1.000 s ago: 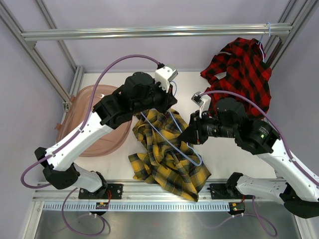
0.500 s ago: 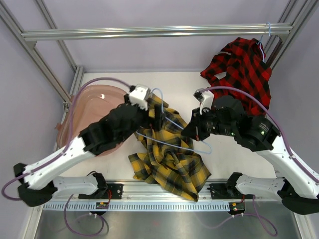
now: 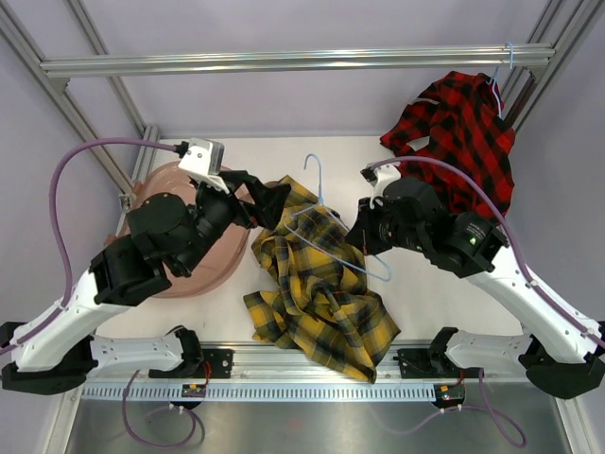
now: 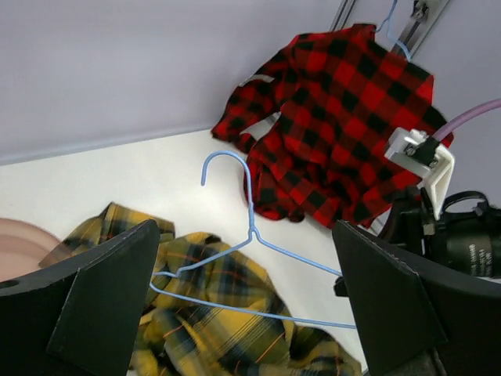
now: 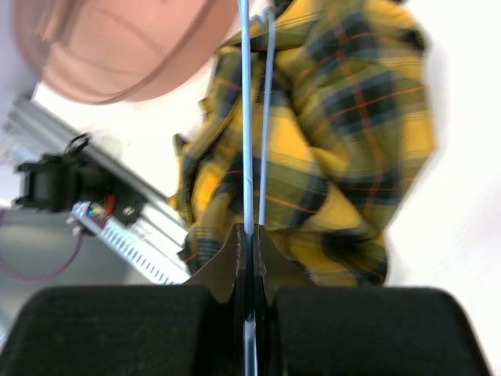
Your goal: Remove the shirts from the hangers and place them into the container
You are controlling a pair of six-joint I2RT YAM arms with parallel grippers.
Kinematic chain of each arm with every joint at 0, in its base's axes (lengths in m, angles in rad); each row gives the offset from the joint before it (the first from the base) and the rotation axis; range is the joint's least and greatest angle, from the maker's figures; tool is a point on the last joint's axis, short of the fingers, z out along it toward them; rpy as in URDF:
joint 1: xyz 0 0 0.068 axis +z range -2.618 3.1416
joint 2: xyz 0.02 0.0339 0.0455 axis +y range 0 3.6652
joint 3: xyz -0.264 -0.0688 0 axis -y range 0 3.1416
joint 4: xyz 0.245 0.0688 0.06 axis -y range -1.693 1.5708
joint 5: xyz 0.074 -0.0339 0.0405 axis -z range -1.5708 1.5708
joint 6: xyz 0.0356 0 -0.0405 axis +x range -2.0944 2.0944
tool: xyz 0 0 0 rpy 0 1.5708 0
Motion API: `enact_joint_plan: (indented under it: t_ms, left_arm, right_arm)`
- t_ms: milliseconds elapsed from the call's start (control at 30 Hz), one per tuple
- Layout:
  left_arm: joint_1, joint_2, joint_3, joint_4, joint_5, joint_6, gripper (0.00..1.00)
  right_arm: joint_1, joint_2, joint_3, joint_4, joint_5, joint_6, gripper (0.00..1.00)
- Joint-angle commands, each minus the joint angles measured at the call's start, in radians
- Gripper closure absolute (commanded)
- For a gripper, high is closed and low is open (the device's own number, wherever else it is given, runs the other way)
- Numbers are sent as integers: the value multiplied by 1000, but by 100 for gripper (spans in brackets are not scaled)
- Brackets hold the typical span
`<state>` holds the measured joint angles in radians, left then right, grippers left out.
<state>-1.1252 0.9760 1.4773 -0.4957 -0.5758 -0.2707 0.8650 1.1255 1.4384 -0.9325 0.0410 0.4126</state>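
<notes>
The yellow-and-black shirt (image 3: pixel 317 298) lies crumpled on the table between the arms. A light-blue hanger (image 3: pixel 319 219) is held in the air above its upper part, hook toward the back. My right gripper (image 3: pixel 362 248) is shut on the hanger's right end; the right wrist view shows the wire (image 5: pixel 246 117) pinched between the jaws. My left gripper (image 3: pixel 265 197) stands wide open at the shirt's upper left edge, holding nothing; the hanger (image 4: pixel 250 235) lies ahead between its fingers (image 4: pixel 94 305). The red-and-black shirt (image 3: pixel 463 142) hangs at the back right on a second hanger (image 3: pixel 509 52). The container (image 3: pixel 161 194) sits at the left, partly under my left arm.
A silver frame rail (image 3: pixel 284 62) crosses the back, with slanted posts on both sides. The arms' base rail (image 3: pixel 312 364) runs along the near edge. The red shirt (image 4: pixel 337 133) hangs close behind my right arm (image 4: pixel 450 235).
My left gripper has opened, let go and swung back left toward the container. My right gripper has shut on the hanger's end. The hanger now hangs in my right gripper above the yellow shirt.
</notes>
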Motion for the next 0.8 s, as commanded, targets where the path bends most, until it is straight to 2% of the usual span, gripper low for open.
enact_joint_plan:
  t_ms: [0, 33, 67, 133, 167, 267, 367, 467, 600, 767]
  left_arm:
    - [-5, 14, -46, -57, 11, -57, 1]
    - [-5, -6, -98, -34, 25, -74, 1]
    - [-5, -26, -220, -6, 60, -91, 1]
    - [-5, -71, -328, 61, 109, -145, 1]
    - [-8, -77, -412, 81, 169, -157, 1]
    - [-57, -85, -510, 143, 227, -173, 1]
    - [-132, -54, -525, 175, 229, -137, 1]
    - [-197, 16, -474, 145, 168, -85, 1]
    - [-228, 93, -410, 115, 102, -64, 1]
    - [-226, 113, -413, 121, 80, -73, 1]
  right_arm:
    - [-1, 14, 129, 6, 164, -32, 100]
    - [0, 40, 164, -8, 198, -53, 100]
    - [-1, 59, 242, -35, 268, -64, 100]
    - [-7, 118, 330, -63, 312, -98, 100]
    - [-18, 144, 428, -99, 327, -109, 100]
    - [-58, 243, 598, -153, 356, -146, 100]
    - [-112, 306, 694, -158, 346, -169, 100]
    - [-167, 355, 752, -154, 329, -182, 100]
    - [-218, 408, 809, -135, 315, -218, 100]
    - [-271, 516, 925, -146, 303, -242, 100]
